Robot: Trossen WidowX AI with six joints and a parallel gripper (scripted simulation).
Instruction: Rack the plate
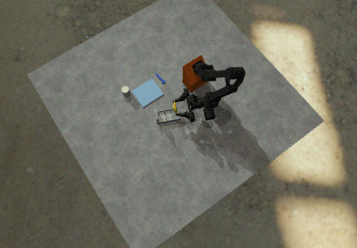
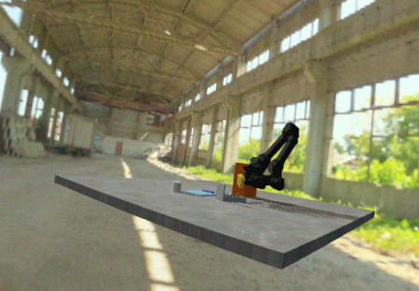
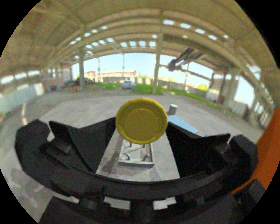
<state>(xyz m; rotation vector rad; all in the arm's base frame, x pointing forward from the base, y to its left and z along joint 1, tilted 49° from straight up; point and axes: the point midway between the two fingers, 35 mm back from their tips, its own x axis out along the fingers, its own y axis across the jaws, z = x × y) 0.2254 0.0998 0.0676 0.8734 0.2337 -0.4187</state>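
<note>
The yellow plate [image 1: 174, 107] [image 2: 240, 181] [image 3: 141, 120] is off the table, roughly upright on edge, with its round face toward the wrist camera. My gripper [image 1: 175, 108] [image 2: 243, 181] [image 3: 141, 121] is shut on it, one fingertip at each side of the rim. The grey dish rack [image 1: 169, 120] [image 2: 220, 193] [image 3: 136, 164] stands on the table below the plate. In the exterior view the plate is clearly above the rack's low rails, near the rack's right end. The plate hides part of the rack in the wrist view. Exact slot alignment cannot be told.
An orange block [image 1: 194, 73] [image 2: 238, 170] [image 3: 273, 145] stands tall close beside the arm. A light blue square [image 1: 147, 92] [image 2: 198, 193] [image 3: 183, 124] lies flat near the rack, with a blue spoon [image 1: 160, 78] and a whitish cylinder [image 1: 125, 91] [image 2: 177, 186] [image 3: 173, 109] beyond it.
</note>
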